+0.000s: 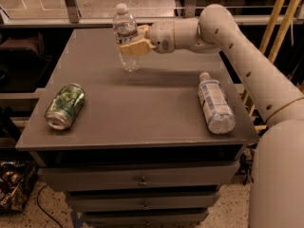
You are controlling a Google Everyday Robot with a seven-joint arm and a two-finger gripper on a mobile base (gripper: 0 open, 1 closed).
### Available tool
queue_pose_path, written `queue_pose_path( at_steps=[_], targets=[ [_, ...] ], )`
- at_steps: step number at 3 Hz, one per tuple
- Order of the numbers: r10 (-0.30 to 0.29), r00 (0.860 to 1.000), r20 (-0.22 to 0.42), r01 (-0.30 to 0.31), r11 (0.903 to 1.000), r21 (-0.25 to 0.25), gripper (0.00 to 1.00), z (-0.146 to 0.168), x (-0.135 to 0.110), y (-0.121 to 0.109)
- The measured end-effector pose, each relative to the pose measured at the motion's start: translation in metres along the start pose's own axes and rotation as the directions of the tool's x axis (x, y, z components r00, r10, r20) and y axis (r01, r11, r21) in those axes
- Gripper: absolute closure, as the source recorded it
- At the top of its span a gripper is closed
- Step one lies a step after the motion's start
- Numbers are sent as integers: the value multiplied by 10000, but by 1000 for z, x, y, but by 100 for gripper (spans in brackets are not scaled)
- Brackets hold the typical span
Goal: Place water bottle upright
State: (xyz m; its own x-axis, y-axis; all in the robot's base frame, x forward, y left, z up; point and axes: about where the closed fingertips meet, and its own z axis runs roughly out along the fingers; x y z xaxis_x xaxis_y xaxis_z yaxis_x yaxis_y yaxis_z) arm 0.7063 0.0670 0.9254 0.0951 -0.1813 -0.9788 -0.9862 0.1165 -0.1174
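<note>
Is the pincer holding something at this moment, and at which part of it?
It is letting go. The pincer is opening around the bottle at its middle, just below the label band, upright at the far side of the table.
</note>
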Motion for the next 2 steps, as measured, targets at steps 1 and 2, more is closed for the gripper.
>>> queue_pose_path(
  at_steps=[1, 2],
  targets=[
    [87, 9999, 77, -86, 9999, -69, 59, 5, 5, 1],
    [190, 9997, 162, -188, 9997, -126, 36, 10, 10, 2]
  ],
)
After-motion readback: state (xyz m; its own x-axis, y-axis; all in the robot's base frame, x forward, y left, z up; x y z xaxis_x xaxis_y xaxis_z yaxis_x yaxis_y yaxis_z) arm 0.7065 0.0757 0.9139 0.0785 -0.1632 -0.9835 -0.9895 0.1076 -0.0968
